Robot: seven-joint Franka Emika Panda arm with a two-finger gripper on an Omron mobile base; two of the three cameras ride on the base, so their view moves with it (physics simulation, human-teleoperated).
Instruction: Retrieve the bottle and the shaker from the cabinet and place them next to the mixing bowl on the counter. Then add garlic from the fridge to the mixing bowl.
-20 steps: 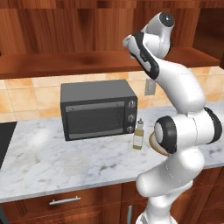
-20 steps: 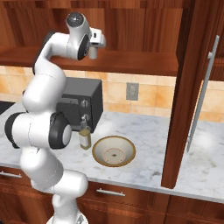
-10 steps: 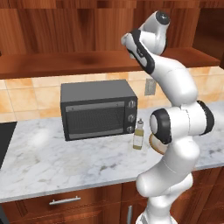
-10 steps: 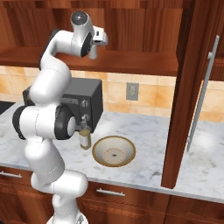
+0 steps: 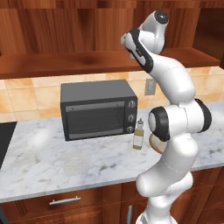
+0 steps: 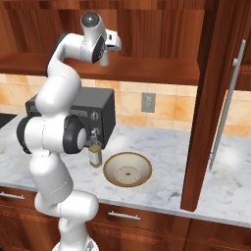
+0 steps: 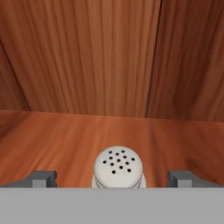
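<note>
Microwave [image 5: 97, 109] at left on counter [image 5: 52, 162]; bottle [image 5: 138, 134] just beside its right front corner, mixing bowl [image 6: 127, 169] next along to the right. Up in cabinet [image 7: 109, 57], gripper [image 7: 112, 178] jaws spread wide, holding nothing; shaker [image 7: 118, 168] upright on shelf board between the fingertips [image 7: 41, 178], untouched.

We see even, soft rendered light, moderately bright, with no harsh glare. The desk [image 5: 65, 162] carries a faint pale sheen at nine o'clock. All views look slightly soft and low-resolution; shadows are weak.
</note>
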